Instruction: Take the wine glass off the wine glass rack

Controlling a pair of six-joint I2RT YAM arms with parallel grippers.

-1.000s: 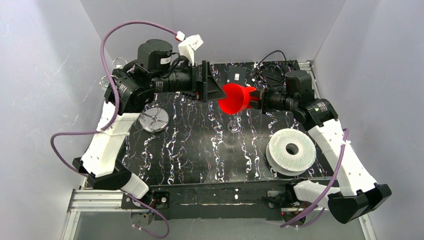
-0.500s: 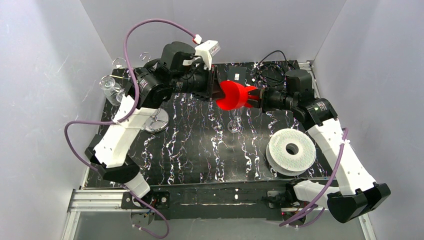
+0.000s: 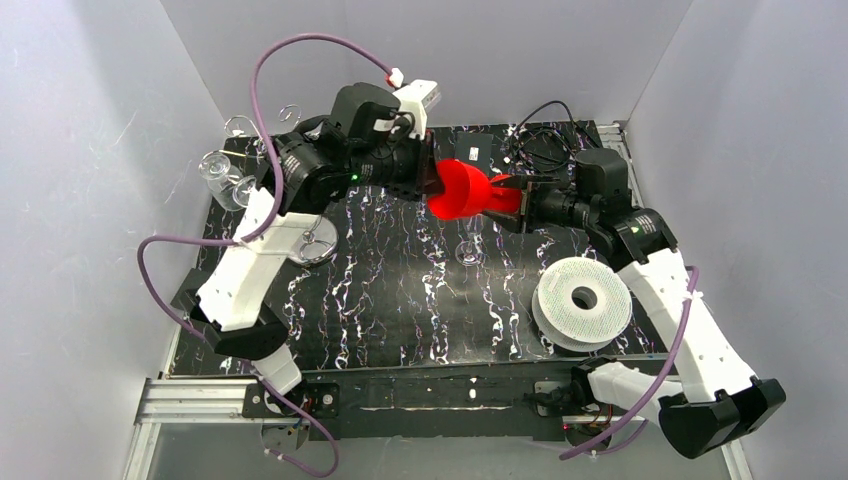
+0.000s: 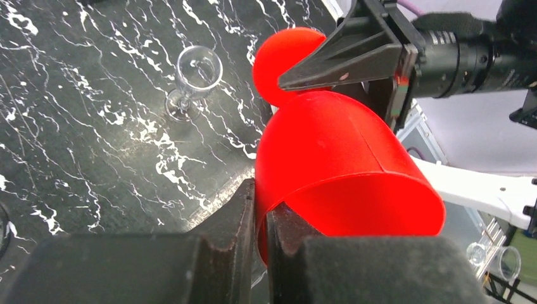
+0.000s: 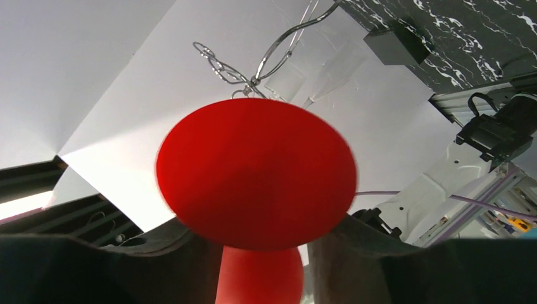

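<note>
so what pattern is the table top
The table top is black with white marble veins, clearest from the top external view.

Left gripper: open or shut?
Shut: left wrist view shows the left gripper clamping the rim of the red wine glass, a jaw pressed on each side.

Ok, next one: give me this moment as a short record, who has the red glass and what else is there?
held item: red wine glass, in the air between both arms
left end effector: shut on its rim
right end effector: jaws apart around the stem
wine glass rack: back left, a hanging glass on it
table: one upright clear glass, white spool near right
</note>
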